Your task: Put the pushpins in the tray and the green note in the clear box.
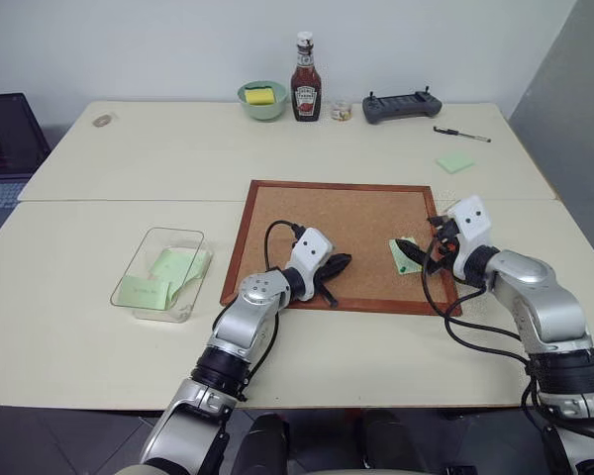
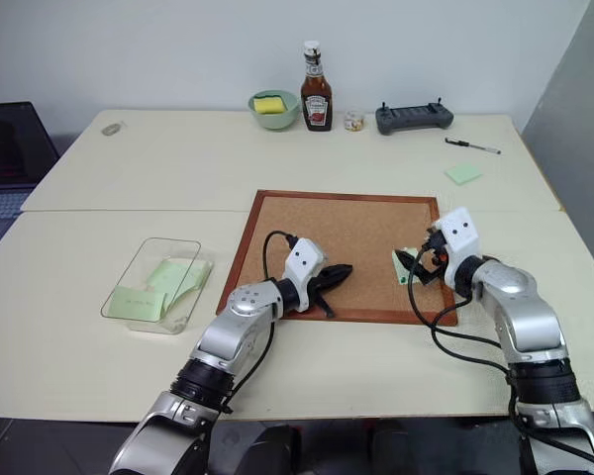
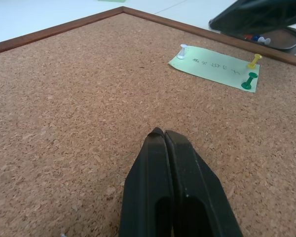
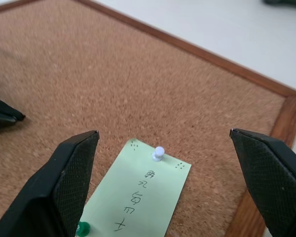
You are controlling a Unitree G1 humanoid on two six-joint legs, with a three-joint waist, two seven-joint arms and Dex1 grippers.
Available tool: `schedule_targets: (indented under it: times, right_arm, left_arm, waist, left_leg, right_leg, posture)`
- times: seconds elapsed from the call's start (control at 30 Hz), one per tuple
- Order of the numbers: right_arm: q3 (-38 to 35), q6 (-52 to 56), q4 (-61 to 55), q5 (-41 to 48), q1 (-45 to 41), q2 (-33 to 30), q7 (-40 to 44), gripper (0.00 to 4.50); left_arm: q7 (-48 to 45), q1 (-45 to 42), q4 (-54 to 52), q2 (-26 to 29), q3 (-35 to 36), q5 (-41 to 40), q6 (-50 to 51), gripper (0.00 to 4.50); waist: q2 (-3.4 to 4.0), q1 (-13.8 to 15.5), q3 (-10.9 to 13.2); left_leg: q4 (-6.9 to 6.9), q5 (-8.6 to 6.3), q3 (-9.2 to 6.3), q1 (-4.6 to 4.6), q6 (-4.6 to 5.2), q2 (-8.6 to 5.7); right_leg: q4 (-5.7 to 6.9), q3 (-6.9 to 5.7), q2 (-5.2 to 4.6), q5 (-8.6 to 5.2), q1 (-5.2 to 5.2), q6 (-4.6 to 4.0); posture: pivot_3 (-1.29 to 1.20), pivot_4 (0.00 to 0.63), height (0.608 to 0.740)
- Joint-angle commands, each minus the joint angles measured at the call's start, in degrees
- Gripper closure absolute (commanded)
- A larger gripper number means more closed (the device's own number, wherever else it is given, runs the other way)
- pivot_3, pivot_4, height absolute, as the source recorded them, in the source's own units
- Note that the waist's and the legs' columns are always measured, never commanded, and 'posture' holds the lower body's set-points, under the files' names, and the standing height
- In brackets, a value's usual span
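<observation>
Cream tabletop, framed cork board [image 1: 307, 213] at centre, green note [image 4: 138, 197] pinned near its right edge by white, yellow and green pushpins [image 3: 250, 80]. Left gripper [image 3: 164, 136] pressed together, resting low over bare cork; right gripper [image 4: 165, 148] spread wide, straddling the note. Clear box [image 1: 129, 282] left of board, holding green slips; dark tray [image 3: 281, 39] just beyond the board's frame.

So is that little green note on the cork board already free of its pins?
No, the green note is pinned to the cork board by white, yellow and green pushpins.
</observation>
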Motion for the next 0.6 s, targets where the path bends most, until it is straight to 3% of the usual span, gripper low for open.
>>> schedule_targets:
  times: [0.03, 0.23, 0.6]
  right_arm:
    - [0.18, -3.23, 4.96, -1.98, -3.57, 0.46, 0.59, 0.36]
    - [0.49, -4.98, 9.23, -3.05, -5.31, 1.10, 1.83, 1.46]
    - [1.05, -5.57, 11.48, -4.15, -6.06, 1.75, 3.24, 3.86]
  left_arm:
    - [0.09, 1.20, -0.08, -0.07, -0.52, 0.89, 0.63, 4.50]
    - [0.32, 1.23, -0.10, -0.41, -0.39, 1.17, 0.66, 4.50]
    - [0.26, 1.30, 0.48, -0.92, -0.48, 1.77, 0.22, 4.50]
  waist:
    - [0.01, 0.03, 0.00]
    - [0.01, 0.05, -0.01]
    - [0.02, 0.07, -0.01]
  left_leg:
    - [0.00, 0.00, 0.00, 0.00, 0.00, 0.00]
    - [0.00, 0.00, 0.00, -0.01, 0.00, 0.00]
    - [0.00, 0.00, 0.00, -0.01, 0.00, -0.01]
  right_leg:
    - [0.00, 0.00, 0.00, 0.00, 0.00, 0.00]
    - [0.00, 0.00, 0.00, 0.00, 0.00, 0.00]
    - [0.00, 0.00, -0.01, 0.00, 0.00, 0.00]
  posture:
    - [0.00, 0.150, 0.740]
    - [0.00, 0.150, 0.740]
    - [0.00, 0.150, 0.740]
